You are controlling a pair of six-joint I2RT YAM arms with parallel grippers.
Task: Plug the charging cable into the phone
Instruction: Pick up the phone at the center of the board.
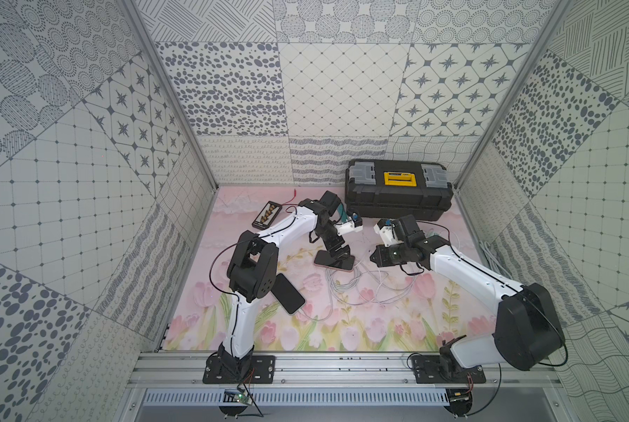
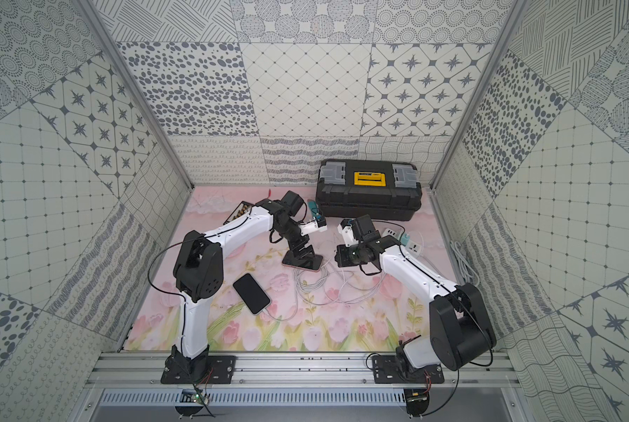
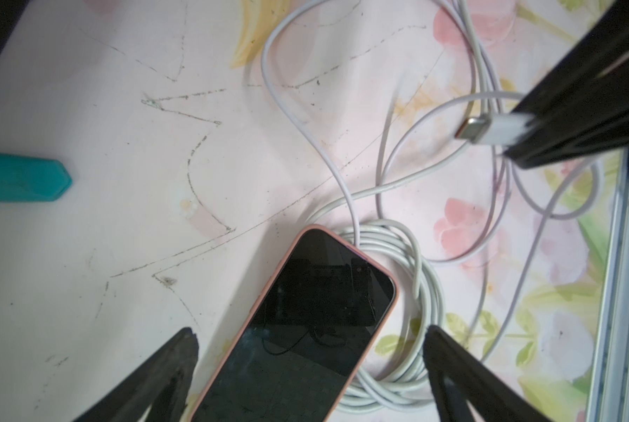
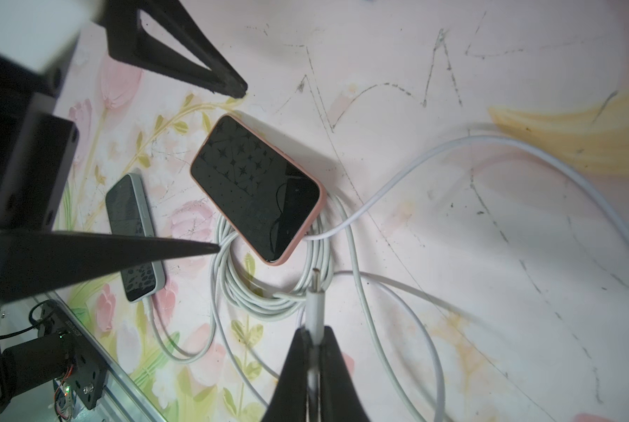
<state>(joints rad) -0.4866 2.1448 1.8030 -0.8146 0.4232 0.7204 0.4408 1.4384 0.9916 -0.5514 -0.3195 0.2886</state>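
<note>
Pinching the charging cable point(image 4: 315, 296) just behind its metal plug, the right end effector point(image 4: 314, 334) hangs near the pink-cased phone point(image 4: 256, 190). The left end effector point(image 3: 311, 334) is spread wide, one finger either side of that phone without touching it. The phone lies screen-up on the bench point(image 4: 451, 91), partly over a coil of white cord point(image 4: 239, 296). A second phone point(image 4: 134, 234) lies nearby.
</note>
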